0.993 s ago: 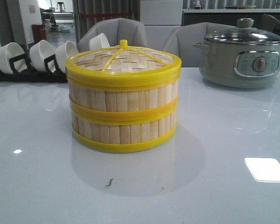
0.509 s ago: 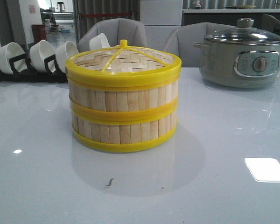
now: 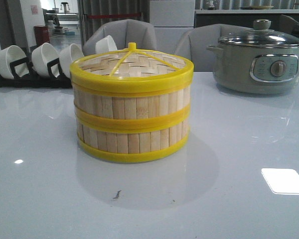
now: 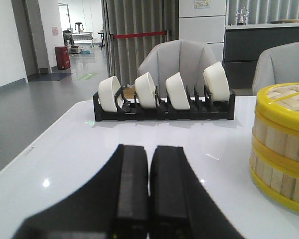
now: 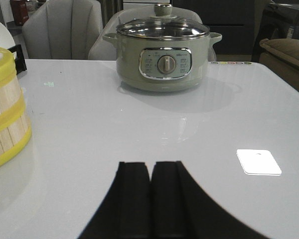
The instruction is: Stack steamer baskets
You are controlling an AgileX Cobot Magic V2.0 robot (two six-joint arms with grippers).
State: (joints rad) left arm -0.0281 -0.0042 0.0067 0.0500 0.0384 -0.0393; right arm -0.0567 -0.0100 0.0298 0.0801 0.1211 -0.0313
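Two steamer baskets (image 3: 132, 124) of pale bamboo slats with yellow rims stand stacked in the middle of the table, with the woven lid (image 3: 132, 64) on top. The stack also shows at the edge of the left wrist view (image 4: 284, 144) and of the right wrist view (image 5: 5, 109). My left gripper (image 4: 149, 149) is shut and empty, well over the table and apart from the stack. My right gripper (image 5: 150, 165) is shut and empty, also apart from the stack. Neither gripper shows in the front view.
A black rack of white bowls (image 3: 37, 62) stands at the back left, seen also in the left wrist view (image 4: 164, 97). A grey-green electric pot with glass lid (image 3: 261, 57) stands at the back right, seen also in the right wrist view (image 5: 162, 55). Grey chairs (image 3: 124, 32) stand behind the table.
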